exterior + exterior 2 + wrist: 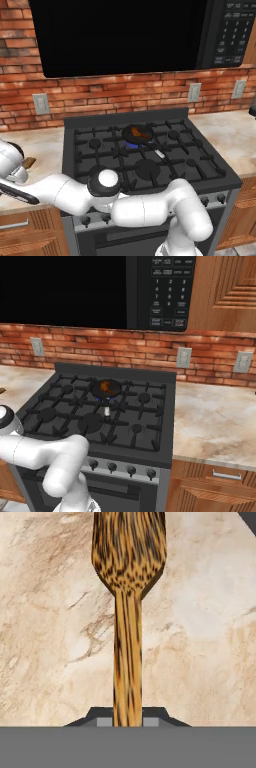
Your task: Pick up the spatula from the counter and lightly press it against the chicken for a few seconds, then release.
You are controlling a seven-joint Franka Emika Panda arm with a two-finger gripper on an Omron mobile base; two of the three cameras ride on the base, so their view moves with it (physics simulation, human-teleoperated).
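Brown speckled wooden spatula [128, 612] lies lengthwise over the beige marble counter [200, 637] left of the black gas stove [145, 165], blade pointing away from the hand and handle running straight back into the gripper [128, 721]. The two dark fingertips [104, 722] sit tight against either side of the handle, pinching it with no gap visible. Cannot tell if the wooden spatula is off the counter or resting on it. In the left base view a brown end of the wooden spatula [29, 162] pokes out beside the white hand, just left of the stove's front-left corner, and the white arm [150, 210] reaches across the stove front toward it. A small dark frying pan [137, 134] sits on a rear-centre burner of the stove with the orange-brown chicken [136, 132] inside, well apart from the gripper. The red brick wall [125, 95] is behind the stove and the black microwave [165, 291] is above it.
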